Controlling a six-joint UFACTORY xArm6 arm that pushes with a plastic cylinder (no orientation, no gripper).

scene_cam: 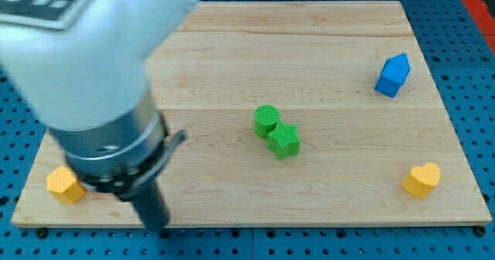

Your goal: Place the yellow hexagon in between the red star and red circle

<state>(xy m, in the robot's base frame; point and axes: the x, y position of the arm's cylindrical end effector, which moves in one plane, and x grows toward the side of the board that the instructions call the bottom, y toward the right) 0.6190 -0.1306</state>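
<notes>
Arm: a large blurred grey and white body fills the view's upper left, narrowing to a dark rod.
Tip (157, 224): the rod's lower end sits near the board's bottom edge, at about 7 o'clock from the board's centre.
Claw: the arm carries none, only the plain rod, so no open or closed state applies.
Yellow hexagon (65, 185): near the board's bottom-left corner, at about 10 o'clock from the tip, close by but apart from it.
Green cylinder (266, 120): near the board's centre.
Green star (284, 141): touching the green cylinder, at its 4 o'clock.
Blue cube and blue triangle: touching, at 2 o'clock from centre, near the right edge.
Yellow heart (421, 179): at 4 o'clock from centre, near the bottom-right corner.
Board (309, 43): pale wood on a blue perforated surface.
</notes>
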